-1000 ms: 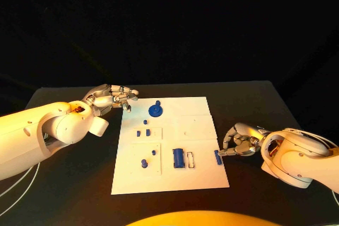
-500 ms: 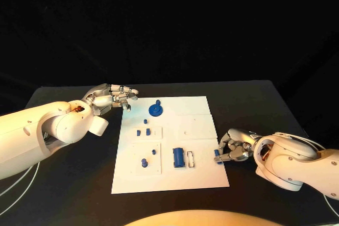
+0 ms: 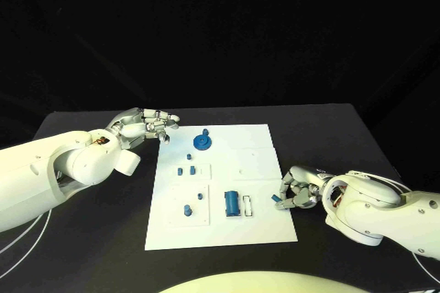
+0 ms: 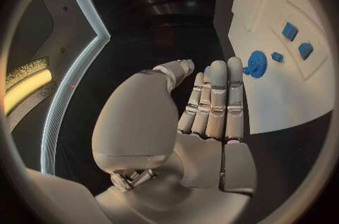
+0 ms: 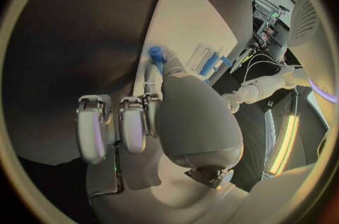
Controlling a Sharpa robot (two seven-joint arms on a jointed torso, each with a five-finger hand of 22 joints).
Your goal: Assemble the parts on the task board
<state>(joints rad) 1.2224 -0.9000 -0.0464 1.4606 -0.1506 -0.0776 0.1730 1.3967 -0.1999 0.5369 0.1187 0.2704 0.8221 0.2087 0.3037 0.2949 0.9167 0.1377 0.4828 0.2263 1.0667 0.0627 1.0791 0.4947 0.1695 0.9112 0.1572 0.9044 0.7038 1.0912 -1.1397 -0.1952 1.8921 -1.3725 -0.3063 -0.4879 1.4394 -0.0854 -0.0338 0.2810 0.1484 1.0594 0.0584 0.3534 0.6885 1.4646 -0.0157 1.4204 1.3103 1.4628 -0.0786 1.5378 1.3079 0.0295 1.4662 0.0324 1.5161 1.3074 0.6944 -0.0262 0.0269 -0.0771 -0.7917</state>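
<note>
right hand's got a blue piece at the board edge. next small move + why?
Probably carry it inward toward the white slot beside the blue block. The right hand pinches a small blue part at the right edge of the task board, near that slot. The left hand hovers off the board's far left corner, holding nothing.

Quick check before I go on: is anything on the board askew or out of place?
One thing: a small blue part sits tilted at the task board's right edge, pinched by the right hand, not seated in any recess. The other blue pieces look settled. The left hand holds nothing, at the board's far-left corner.
</note>
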